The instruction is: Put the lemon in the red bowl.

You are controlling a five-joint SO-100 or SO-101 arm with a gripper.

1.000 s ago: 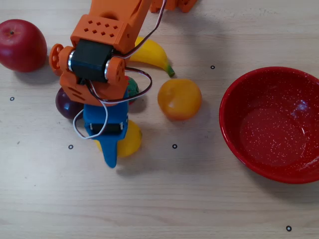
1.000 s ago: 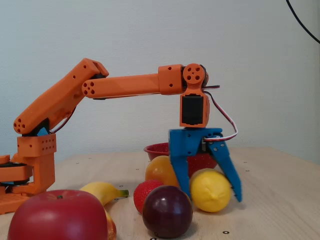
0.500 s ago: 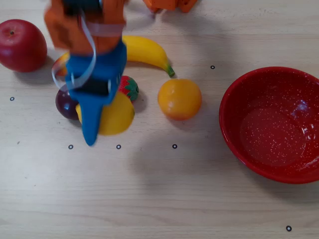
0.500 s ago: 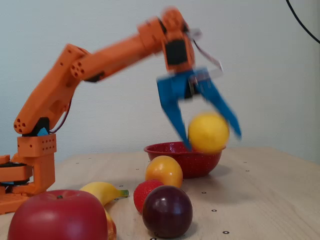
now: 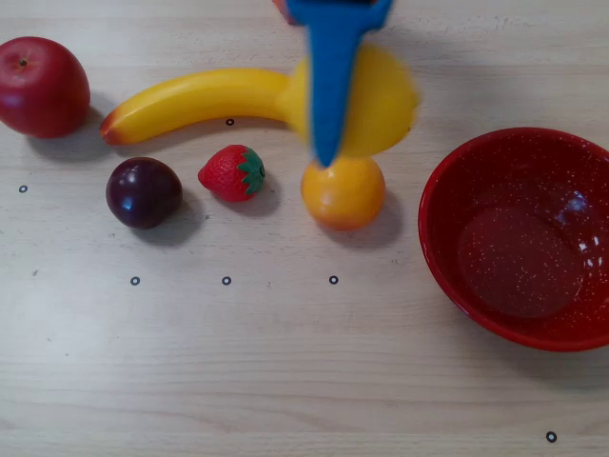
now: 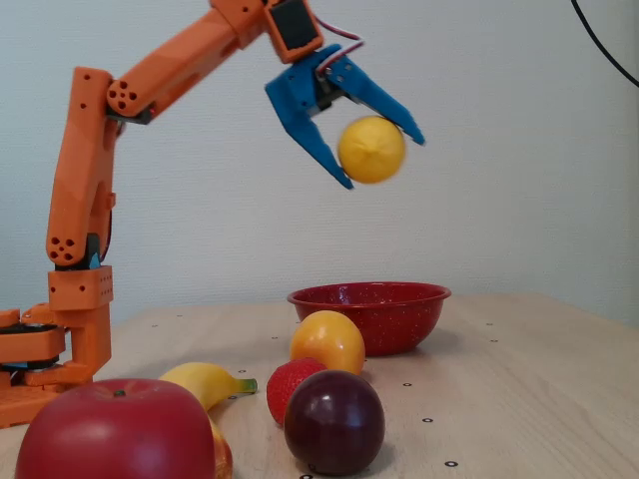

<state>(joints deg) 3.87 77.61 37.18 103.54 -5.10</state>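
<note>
Item: lemon (image 6: 371,150), bright yellow, smooth, slightly oval; held aloft between the two blue fingers of the claw (image 6: 379,160), well above the counter (image 5: 285,362) in the fixed view, and showing large and blurred near the top edge of the overhead view (image 5: 366,100). Claw condition: closed around the lemon at its widest girth, one finger on each side. Handling, by judgement: a hollow-looking toy, probably light and stiff; the glossy rounded skin looks slippery, so a hold across the middle is the safe one, since a grip nearer the nub end would likely squeeze it out. Destination: red bowl (image 5: 519,238), speckled, empty, standing at the right of the overhead view; the lemon is not yet over it in that view. Other stock on the counter: banana (image 5: 195,98), red apple (image 5: 41,86), dark plum (image 5: 143,191), strawberry (image 5: 231,172), orange fruit (image 5: 343,192), none touching the bowl. Change against the earlier pictures: one second ago the lemon sat on the counter just beside the plum and strawberry with the claw around it; half a second ago it was already lifted to about bowl-rim height; now the arm (image 6: 150,80) is raised steeply and the lemon is much higher and carried toward the bowl's side, while the remaining fruit lies unmoved.
</note>
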